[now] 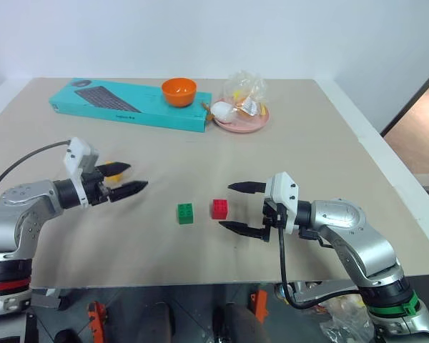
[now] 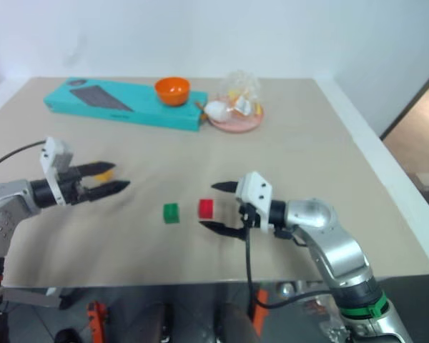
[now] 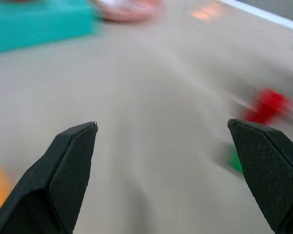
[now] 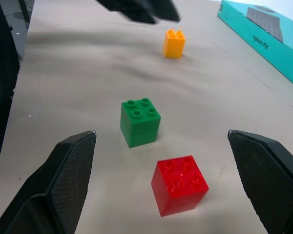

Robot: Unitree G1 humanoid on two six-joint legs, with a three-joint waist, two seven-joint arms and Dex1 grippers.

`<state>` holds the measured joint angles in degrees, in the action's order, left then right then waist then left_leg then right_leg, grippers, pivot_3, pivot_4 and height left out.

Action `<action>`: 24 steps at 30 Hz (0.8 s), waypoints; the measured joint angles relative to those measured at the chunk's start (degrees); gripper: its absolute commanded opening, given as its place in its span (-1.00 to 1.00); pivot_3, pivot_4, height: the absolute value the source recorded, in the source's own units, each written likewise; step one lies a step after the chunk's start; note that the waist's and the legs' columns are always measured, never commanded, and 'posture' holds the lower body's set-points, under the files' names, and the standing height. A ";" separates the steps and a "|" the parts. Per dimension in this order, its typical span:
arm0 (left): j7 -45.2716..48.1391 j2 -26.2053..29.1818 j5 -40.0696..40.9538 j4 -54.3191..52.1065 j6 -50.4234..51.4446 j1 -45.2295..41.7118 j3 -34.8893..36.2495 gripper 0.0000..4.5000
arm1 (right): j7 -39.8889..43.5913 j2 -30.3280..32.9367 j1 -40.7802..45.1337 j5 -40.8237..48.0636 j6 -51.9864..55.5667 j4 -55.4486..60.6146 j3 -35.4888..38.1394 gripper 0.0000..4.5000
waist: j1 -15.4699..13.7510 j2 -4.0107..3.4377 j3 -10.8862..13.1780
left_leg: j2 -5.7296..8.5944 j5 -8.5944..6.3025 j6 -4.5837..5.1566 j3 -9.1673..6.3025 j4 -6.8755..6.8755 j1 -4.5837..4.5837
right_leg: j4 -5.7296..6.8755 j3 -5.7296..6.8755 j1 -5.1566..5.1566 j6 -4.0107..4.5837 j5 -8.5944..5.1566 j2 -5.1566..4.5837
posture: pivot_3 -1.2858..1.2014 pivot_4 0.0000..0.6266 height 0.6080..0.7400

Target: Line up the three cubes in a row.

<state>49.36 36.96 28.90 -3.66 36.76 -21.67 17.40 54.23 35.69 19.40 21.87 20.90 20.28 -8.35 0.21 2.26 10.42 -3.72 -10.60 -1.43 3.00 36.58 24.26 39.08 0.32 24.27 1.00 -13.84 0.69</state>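
Observation:
The green cube (image 1: 185,213) and the red cube (image 1: 219,209) sit side by side near the table's front, a small gap between them. Off to their left stands the yellow cube (image 4: 174,43) on the table, partly hidden in the eye views behind my left gripper (image 1: 139,176). That gripper hovers just over and past the yellow cube, open and empty, pointing toward the other cubes. My right gripper (image 1: 226,206) is open beside the red cube (image 4: 179,184), its fingers spread on either side of it without touching. The green cube (image 4: 139,122) lies just beyond the red one.
A teal keyboard box (image 1: 129,104) lies along the back with an orange bowl (image 1: 179,91) on it. A pink plate (image 1: 256,125) holding wrapped food is to its right. The table's front edge runs well below both grippers.

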 measured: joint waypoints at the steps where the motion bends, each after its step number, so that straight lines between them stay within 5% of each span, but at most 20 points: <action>1: -2.71 -1.28 -0.72 -0.06 -1.32 0.36 0.87 0.97 | 0.22 -0.02 0.10 0.00 -0.10 -0.10 0.00 1.00 | -0.02 0.01 0.00 | 0.00 0.00 0.00 0.00 0.00 -0.01 | 0.00 -0.06 0.00 -0.02 0.01 -0.01 | 0.03 -0.52 1.00; 11: -21.85 -7.41 -10.72 5.63 -12.08 1.64 0.99 0.97 | 1.87 -0.28 1.65 -0.17 -0.97 -2.13 -0.07 1.00 | -0.08 0.05 -0.02 | -0.02 0.00 0.00 0.08 -0.01 -0.04 | -0.01 -0.14 0.02 -0.04 0.07 -0.01 | 0.03 -0.52 1.00; 19: -24.04 -7.45 -12.75 11.20 -14.36 0.70 -0.58 0.97 | 1.87 -0.30 1.57 -0.40 -1.43 -2.51 -0.08 1.00 | -0.08 0.05 -0.03 | 0.01 0.00 -0.01 0.10 -0.01 -0.03 | -0.01 -0.14 0.02 -0.05 0.07 -0.01 | 0.03 -0.52 1.00; 24: -24.08 -8.90 -12.64 14.75 -13.87 -0.60 -1.81 0.26 | 1.84 -0.29 1.54 -0.82 -1.49 -2.52 -0.09 1.00 | -0.08 0.06 -0.03 | 0.04 0.00 -0.01 0.10 0.00 -0.02 | -0.01 -0.13 0.01 -0.06 0.08 0.00 | 0.03 -0.52 1.00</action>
<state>25.27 28.06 16.26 11.08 22.89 -22.27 15.59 56.07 35.40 20.94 21.05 19.41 17.76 -8.44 0.13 2.32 10.39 -3.68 -10.60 -1.44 3.10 36.57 24.24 39.07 0.20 24.29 0.94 -13.76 0.69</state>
